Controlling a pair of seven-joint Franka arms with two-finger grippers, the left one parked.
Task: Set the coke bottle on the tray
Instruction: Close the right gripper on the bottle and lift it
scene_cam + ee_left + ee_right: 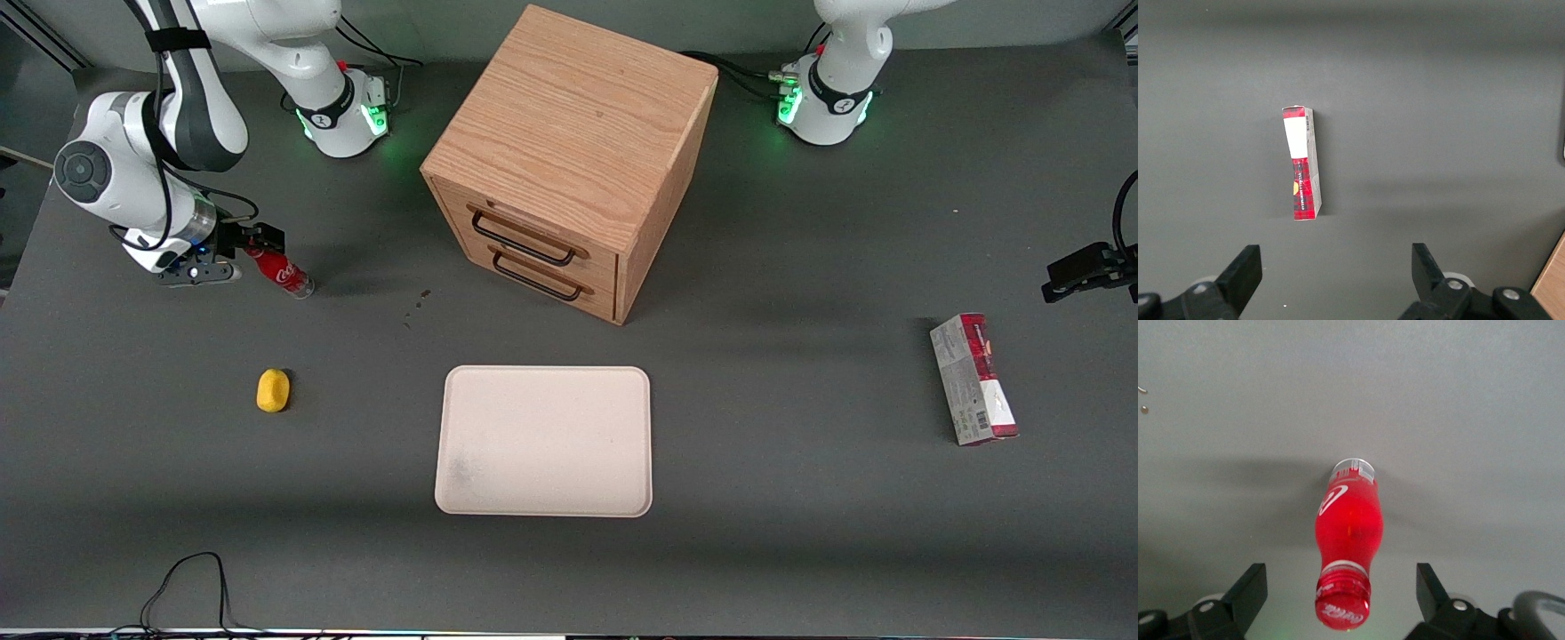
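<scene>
The right arm's end effector [1341,590] hovers at the working arm's end of the grey table [800,551], fingers spread wide w/ the small red coke bottle [1347,540] between them, cap [1343,608] toward the wrist, not pinched. The bottle stands upright on the table, well apart from the flat cream-white rectangular tray [622,391], which lies nearer the front camera in front of the wooden drawer cabinet [569,151].

Coke bottle [281,272] [1348,543] upright; tray [544,442] flat, well apart.

Bottle [1349,533]: red, red cap, white script logo, clear base. Tray [544,440]: cream-white, faint grey smudge. Cabinet [569,160]: light wood grain, black handles. Carton [973,379]: red and grey. Table [800,498]: dark grey. Gripper [252,247]: black.
</scene>
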